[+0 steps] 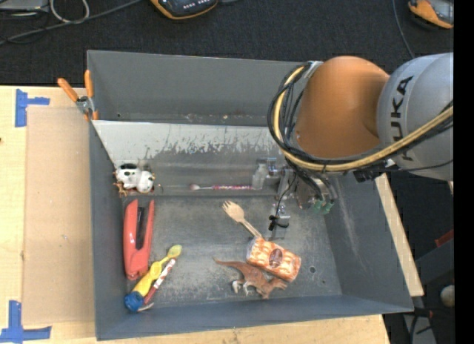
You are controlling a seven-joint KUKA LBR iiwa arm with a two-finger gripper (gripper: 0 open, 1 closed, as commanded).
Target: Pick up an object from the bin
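My gripper [279,221] hangs below the arm's orange cover in the right half of the bin, its tip just above the bin floor. A pale wooden fork [240,215] lies just left of it, its handle running toward the tip. An orange patterned packet [274,259] lies directly in front of the gripper, a short way apart. A brown toy dinosaur [252,276] lies against the packet's near side.
Along the left side lie a red stapler [138,237] and a yellow toy with a blue end [152,279]. A small white and black toy [134,179] sits in the back left corner, and a thin pink-tinted stick [221,185] lies along the back wall.
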